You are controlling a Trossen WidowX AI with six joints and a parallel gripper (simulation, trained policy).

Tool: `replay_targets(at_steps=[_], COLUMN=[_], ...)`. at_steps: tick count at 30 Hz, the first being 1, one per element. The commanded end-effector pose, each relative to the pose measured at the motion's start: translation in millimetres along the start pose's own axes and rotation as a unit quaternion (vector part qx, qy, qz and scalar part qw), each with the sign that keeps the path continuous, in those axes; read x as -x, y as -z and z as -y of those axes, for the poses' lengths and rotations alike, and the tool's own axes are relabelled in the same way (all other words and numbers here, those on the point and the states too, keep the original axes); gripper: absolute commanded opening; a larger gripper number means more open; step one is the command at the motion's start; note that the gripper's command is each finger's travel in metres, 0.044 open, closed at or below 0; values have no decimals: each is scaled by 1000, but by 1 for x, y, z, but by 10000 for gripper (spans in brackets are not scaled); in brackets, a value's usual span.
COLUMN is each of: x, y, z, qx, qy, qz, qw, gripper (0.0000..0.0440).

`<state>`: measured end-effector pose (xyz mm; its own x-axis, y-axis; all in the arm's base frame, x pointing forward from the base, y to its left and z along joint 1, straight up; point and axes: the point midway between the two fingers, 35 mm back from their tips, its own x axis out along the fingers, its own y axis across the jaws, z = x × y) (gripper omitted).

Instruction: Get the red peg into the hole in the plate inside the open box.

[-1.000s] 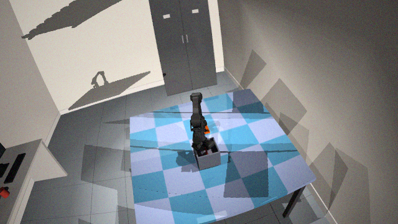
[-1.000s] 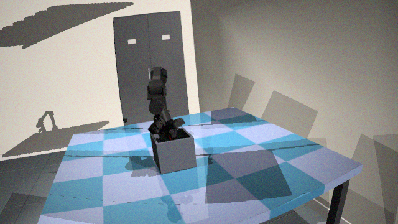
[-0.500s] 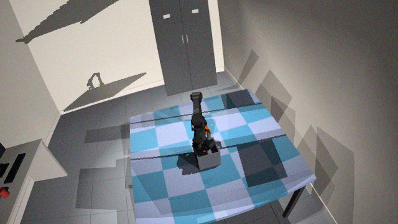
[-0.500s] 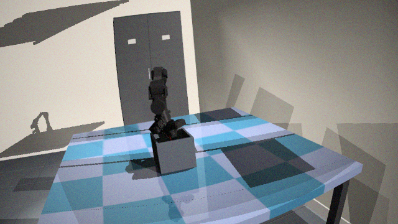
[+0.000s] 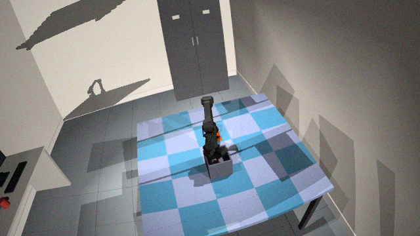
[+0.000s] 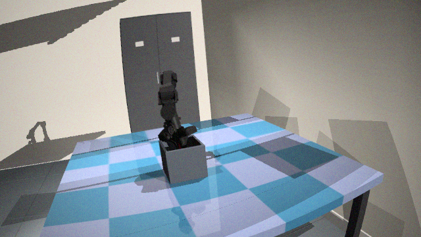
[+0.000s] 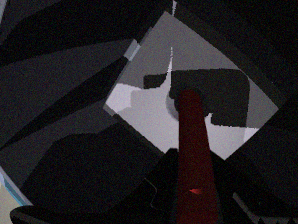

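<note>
On the table with blue and pale lilac checks [image 5: 230, 210] [image 6: 141, 201] there stands a grey box, open at the top [image 5: 221, 170] [image 6: 187, 164]. The dark robot arm [image 5: 208, 115] [image 6: 168, 95] bends down over it, and its gripper [image 5: 216, 155] [image 6: 179, 141] reaches in at the box's mouth. The fingers of this gripper stand rather narrow, closed around the red peg [image 5: 217, 159] [image 6: 179, 145] [image 7: 194, 150], which is inside the box. From the wrist, the peg runs toward the pale plate [image 7: 145, 112] at the bottom, and its far end covers part of the round hole there. It is quite dark inside, so perhaps the tip is at the hole, but I cannot tell if it has entered. An orange thing [image 5: 219, 136] shows just beside the arm, partly hidden by it. Behind the table is a dark grey two-door cabinet [image 5: 197, 56] [image 6: 139, 72].

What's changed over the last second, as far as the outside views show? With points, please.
The arm's shadow on the wall [image 5: 100, 86] [image 6: 43, 128] has slid left, and the dark shadows on the table [image 5: 197, 216] [image 6: 138, 204] have shifted right and back. I see no clear shift of the arm or hand [image 5: 214, 157] [image 6: 179, 143] [image 7: 195, 167], and nothing visibly grasped or released. The box [image 5: 220, 171] [image 6: 187, 166] stayed put.
</note>
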<state>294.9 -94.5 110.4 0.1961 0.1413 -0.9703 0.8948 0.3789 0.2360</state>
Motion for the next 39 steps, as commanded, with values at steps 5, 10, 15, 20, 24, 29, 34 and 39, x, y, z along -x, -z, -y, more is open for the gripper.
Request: replay_targets(at_steps=[5, 10, 15, 20, 24, 29, 34, 39], x=[-67, -67, -67, -67, -66, -66, -66, -66], y=[6, 6, 6, 6, 6, 6, 6, 6], z=[23, 23, 23, 23, 23, 23, 23, 22], qx=[6, 6, 6, 6, 6, 6, 6, 6], qy=[43, 43, 43, 43, 43, 43, 43, 43], qz=[-78, -78, -78, -78, -78, -78, -78, -78], qw=[996, 996, 996, 996, 996, 996, 996, 996], gripper=[131, 158, 161, 164, 167, 170, 173, 176])
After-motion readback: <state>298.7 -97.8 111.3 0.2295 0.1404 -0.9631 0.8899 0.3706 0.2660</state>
